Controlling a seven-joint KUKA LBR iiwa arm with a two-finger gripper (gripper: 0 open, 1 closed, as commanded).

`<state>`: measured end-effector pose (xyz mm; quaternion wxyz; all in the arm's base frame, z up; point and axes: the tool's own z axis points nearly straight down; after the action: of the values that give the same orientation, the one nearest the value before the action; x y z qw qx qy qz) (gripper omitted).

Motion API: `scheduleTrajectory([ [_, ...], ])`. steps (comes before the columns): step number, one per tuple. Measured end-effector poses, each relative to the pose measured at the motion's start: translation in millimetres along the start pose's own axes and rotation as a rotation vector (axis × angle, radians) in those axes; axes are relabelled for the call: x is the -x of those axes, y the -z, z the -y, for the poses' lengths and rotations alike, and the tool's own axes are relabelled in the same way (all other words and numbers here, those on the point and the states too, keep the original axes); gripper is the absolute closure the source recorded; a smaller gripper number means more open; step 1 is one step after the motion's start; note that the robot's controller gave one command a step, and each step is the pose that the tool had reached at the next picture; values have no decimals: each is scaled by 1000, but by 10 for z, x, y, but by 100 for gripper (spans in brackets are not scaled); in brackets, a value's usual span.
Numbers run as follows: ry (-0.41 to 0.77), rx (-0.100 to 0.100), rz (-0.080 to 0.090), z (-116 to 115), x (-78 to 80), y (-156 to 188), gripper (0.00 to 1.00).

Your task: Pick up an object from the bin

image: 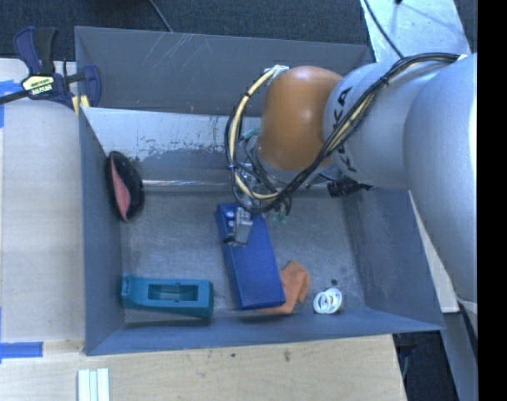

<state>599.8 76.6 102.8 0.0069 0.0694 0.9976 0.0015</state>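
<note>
Five loose things lie in the grey bin [103, 224], and the one nearest the gripper [236, 226] is a flat dark blue block [255, 274] in the middle of the floor, lying lengthwise from the centre toward the near wall. The gripper hangs low over the far end of this block, close to it or touching it; whether the claw is apart or together I cannot tell, since the wrist and its cables cover it from above. The block looks stiff and light, something like a thin box or a foam pad, with a smooth top that could slip under a pinch from above. In my judgement the best hold is across its narrow width near the far end, on the two long edges, because its near end rests against an orange soft-looking lump [296, 284], perhaps cloth, which could get caught up. A small white round thing [327, 301] lies just beyond that lump. A teal rectangular holder [167, 296] sits near the front left corner, well apart from the block, and a black oval brush with a pink face [125, 186] leans at the left wall. None of these things shows a readable label or brand; dark lettering on the arm [403, 132] is crossed by cables and too broken to read
</note>
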Motion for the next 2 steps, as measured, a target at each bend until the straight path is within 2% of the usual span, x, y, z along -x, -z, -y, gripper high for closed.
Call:
scheduleTrajectory([
  [1, 95, -4, -14, -42, 140, 171, 0],
  [2, 71, -2, -8, -16, 148, 380, 0],
])
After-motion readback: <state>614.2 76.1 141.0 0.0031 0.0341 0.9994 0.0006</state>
